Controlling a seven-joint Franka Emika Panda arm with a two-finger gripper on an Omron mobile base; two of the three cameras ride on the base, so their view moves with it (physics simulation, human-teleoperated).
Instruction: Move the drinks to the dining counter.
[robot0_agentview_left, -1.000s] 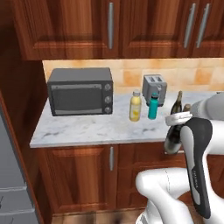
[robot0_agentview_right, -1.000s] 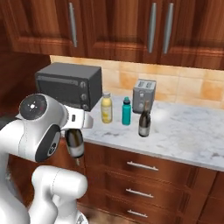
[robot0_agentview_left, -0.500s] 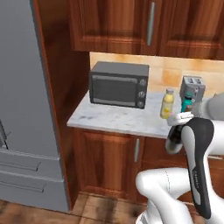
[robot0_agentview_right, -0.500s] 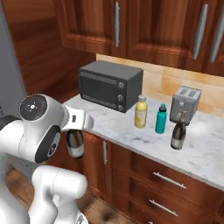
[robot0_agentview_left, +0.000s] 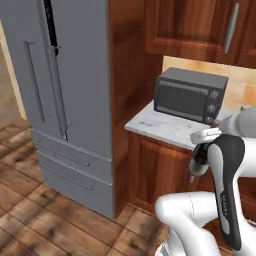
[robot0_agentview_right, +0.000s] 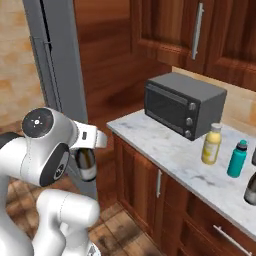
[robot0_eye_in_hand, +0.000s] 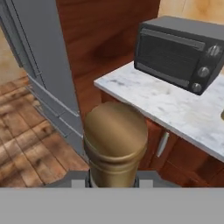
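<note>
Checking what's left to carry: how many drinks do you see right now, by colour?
Yellow bottle: 1
Teal bottle: 1
Dark bottles: 2, one on the worktop at the frame edge, one in the gripper
Total: 4

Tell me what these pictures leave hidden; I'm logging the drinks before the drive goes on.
- Held bottle: in the right base view the arm covers its top; in the left base view the forearm hides most of it.
- Fingers: in the hand view the bottle's cap covers them.
- Dark bottle: cut off by the right edge of the right base view.
- Yellow bottle and teal bottle: labels too small to read.
</note>
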